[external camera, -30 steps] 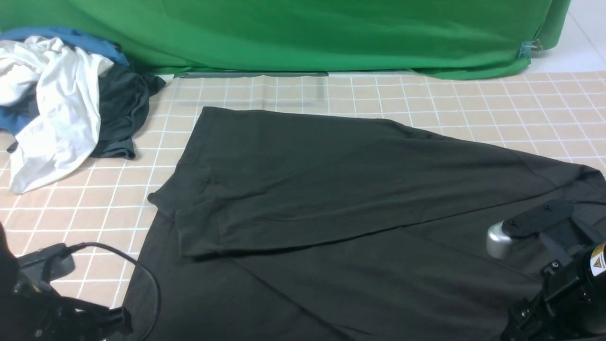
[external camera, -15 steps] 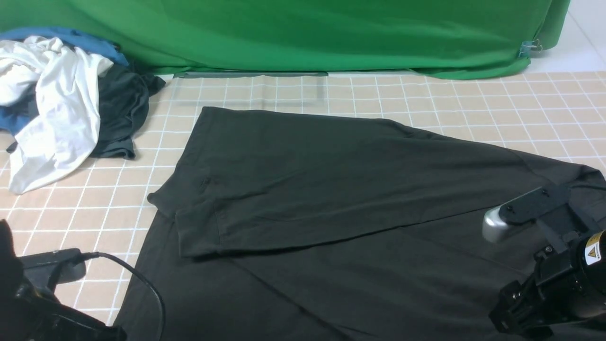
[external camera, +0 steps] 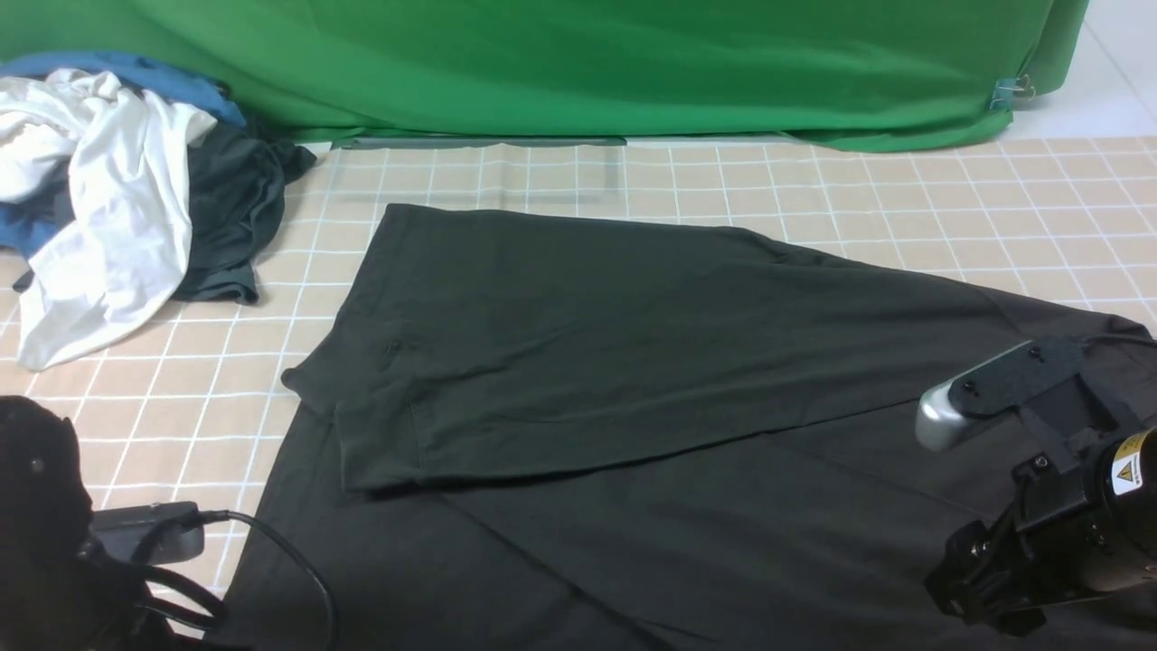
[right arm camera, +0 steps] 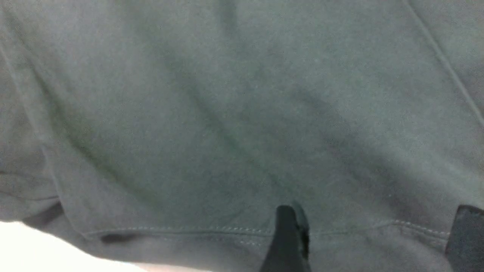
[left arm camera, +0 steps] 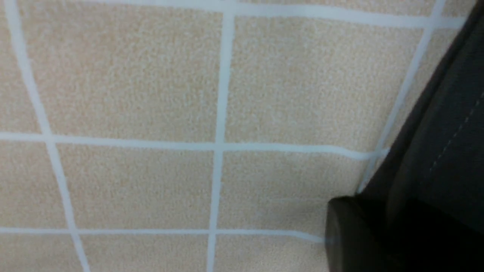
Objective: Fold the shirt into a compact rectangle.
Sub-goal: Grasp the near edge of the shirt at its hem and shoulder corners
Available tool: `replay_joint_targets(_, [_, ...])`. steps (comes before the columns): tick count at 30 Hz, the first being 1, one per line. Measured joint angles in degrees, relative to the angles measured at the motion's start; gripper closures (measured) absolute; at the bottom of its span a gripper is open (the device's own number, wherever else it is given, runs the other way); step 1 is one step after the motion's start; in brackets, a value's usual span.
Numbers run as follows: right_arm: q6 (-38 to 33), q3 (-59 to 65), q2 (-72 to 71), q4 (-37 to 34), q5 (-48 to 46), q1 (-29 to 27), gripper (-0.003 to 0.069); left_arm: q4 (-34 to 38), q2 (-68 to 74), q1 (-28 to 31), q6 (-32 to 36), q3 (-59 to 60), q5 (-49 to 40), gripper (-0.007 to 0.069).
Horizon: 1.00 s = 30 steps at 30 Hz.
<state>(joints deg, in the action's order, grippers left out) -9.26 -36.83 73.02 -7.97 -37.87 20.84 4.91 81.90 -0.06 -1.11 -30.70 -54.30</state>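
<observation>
The black shirt [external camera: 633, 380] lies spread on the checked table cloth [external camera: 904, 190], with one side folded over its middle. My right gripper [right arm camera: 376, 238] is open: its two dark fingers [right arm camera: 287, 238] stand wide apart just above a stitched hem of the shirt [right arm camera: 242, 113], holding nothing. That arm [external camera: 1067, 515] is at the near right over the shirt. My left gripper [left arm camera: 382, 241] is down at the shirt's stitched edge [left arm camera: 446, 132], closing. Only one dark finger [left arm camera: 351, 234] shows.
A heap of white, blue and dark clothes [external camera: 108, 199] lies at the far left. A green backdrop [external camera: 578, 63] closes the far side. The left arm's cable [external camera: 289, 561] loops over the shirt's near left edge.
The left arm has come down a little at the shirt's edge. The right arm has lifted and moved a little farther away. The shirt has not moved.
</observation>
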Motion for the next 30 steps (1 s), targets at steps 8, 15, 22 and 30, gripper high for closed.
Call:
replay_joint_targets(8, [0.0, 0.0, 0.0, 0.2, -4.3, 0.0, 0.0104, 0.0, -4.2, 0.0, -3.4, -7.6, -9.9, 0.0596])
replay_joint_targets(15, [-0.9, 0.0, 0.1, 0.2, -8.5, 0.0, 0.0104, -0.3, -12.1, 0.0, -5.8, -8.5, -12.8, 0.0596])
replay_joint_targets(22, [-5.8, 0.0, 5.6, 0.2, -7.5, 0.0, 0.0104, -0.2, -13.0, 0.0, -6.0, -8.5, -12.1, 0.0596])
replay_joint_targets(30, [-9.5, -0.5, 14.4, 2.3, -4.9, 0.0, 0.016, 0.0, -13.0, 0.0, -6.0, -8.5, -10.7, 0.0596])
